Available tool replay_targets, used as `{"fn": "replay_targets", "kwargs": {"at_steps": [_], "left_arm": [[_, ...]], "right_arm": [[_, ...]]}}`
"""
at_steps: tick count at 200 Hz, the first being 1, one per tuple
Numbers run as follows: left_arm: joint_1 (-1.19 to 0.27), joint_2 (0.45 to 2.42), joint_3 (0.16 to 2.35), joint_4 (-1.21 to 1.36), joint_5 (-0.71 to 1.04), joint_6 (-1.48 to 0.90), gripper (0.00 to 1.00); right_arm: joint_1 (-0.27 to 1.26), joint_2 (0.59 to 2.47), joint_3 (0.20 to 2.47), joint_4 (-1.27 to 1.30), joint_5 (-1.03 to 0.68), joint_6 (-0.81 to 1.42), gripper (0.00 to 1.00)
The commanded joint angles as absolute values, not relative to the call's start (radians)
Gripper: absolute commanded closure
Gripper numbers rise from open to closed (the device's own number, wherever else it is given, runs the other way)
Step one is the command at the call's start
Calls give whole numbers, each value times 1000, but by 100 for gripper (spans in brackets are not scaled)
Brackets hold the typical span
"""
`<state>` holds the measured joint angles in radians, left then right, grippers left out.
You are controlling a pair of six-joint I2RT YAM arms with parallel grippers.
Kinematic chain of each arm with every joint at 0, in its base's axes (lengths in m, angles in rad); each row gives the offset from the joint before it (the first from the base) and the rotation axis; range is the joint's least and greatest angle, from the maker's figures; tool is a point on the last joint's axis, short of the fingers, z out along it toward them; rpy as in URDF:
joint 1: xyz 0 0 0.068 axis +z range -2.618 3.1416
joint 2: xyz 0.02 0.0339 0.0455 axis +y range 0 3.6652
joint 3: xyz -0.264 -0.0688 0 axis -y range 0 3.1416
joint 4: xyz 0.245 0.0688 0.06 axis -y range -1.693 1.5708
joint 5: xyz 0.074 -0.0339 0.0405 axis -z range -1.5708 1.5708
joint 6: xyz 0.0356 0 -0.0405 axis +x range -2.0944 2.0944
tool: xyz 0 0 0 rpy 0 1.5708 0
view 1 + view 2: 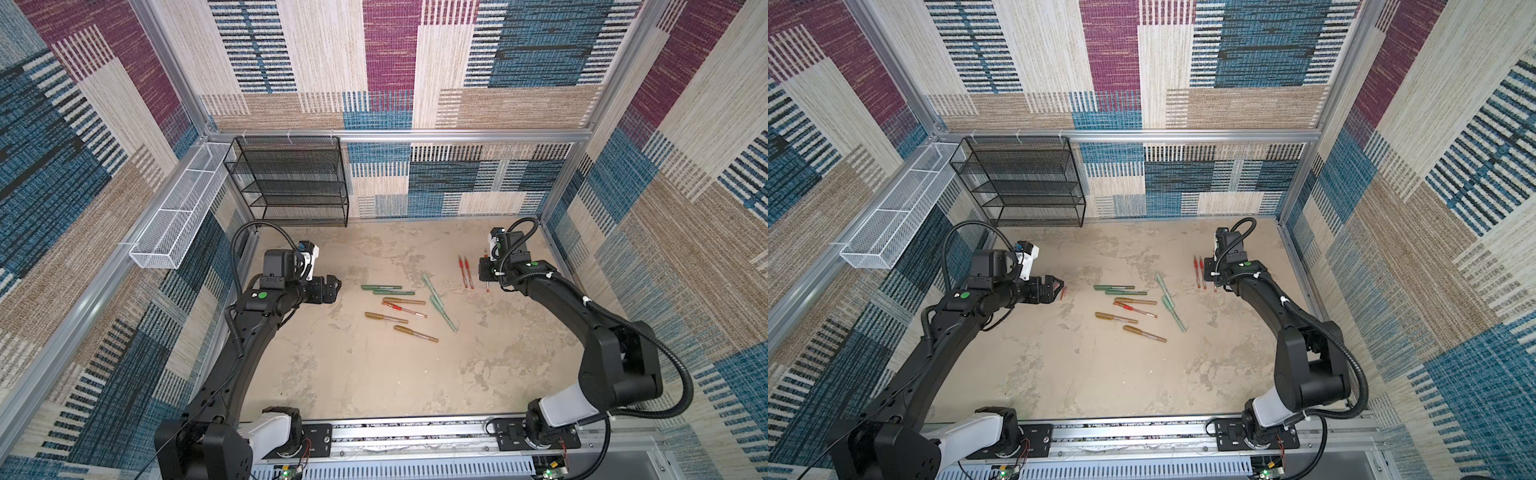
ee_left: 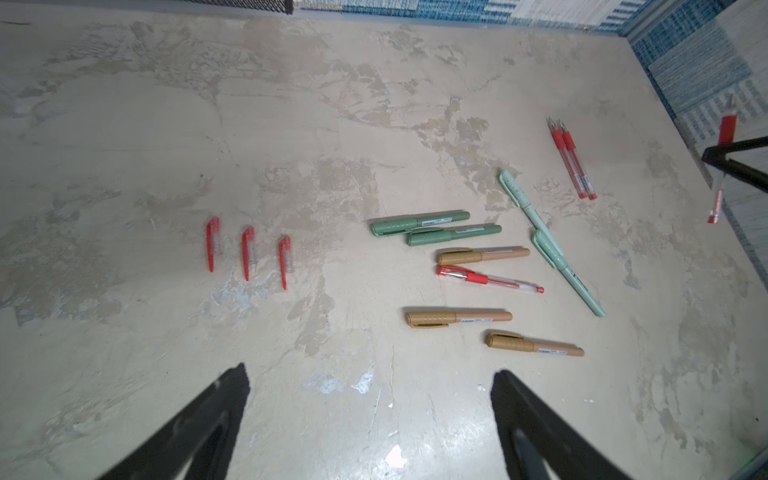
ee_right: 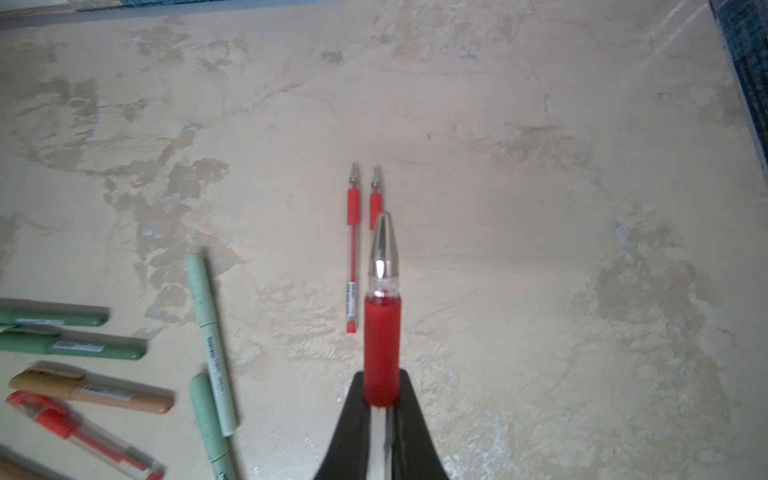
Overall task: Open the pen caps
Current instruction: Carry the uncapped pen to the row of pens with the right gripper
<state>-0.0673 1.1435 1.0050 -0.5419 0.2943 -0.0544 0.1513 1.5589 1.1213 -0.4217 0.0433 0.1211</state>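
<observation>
**Q:** From where you stand, how do the two grippers look?

**A:** Left gripper, at the left of the table: jaws spread wide, nothing in them. Right gripper, far right: closed on an uncapped red pen, gripped on the barrel just behind its red sleeve, metal tip bare.

**Q:** And the caps?

**A:** Three red caps lie loose in a row just beside the left gripper. Two bare red pens lie side by side at the far right, near the right gripper. Every other pen is capped and lies in the middle: dark green pens, mint pens, gold-bronze pens and one capped red pen.

**Q:** Which relation does the next pull turn on?

**A:** By my reckoning, that capped red pen. It lies to the right of the left gripper, its long axis running left to right with a slight slant, cap end leftward. So the left arm is nearer the cap and the right arm nearer the barrel end.

**Q:** Anything you cannot make out?

**A:** In a top view only one red cap shows, and the left arm covers the rest. The right gripper's fingertips hide under its wrist in both top views. The held pen does not touch the table
</observation>
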Motion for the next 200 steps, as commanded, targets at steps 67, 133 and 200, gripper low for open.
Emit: {"fn": "replay_targets", "kwargs": {"at_steps": [67,133,200], "left_arm": [[13,1103,991,-477,363,-90,1],[29,1111,976,-456,373,-94,1],[41,1103,960,-439,373,-90,1]], "right_arm": [[57,1889,1312,-363,-66,49,97],[57,2044,1413,-385,-101,35,90],[57,2085,1428,-382,-106,37,82]]}}
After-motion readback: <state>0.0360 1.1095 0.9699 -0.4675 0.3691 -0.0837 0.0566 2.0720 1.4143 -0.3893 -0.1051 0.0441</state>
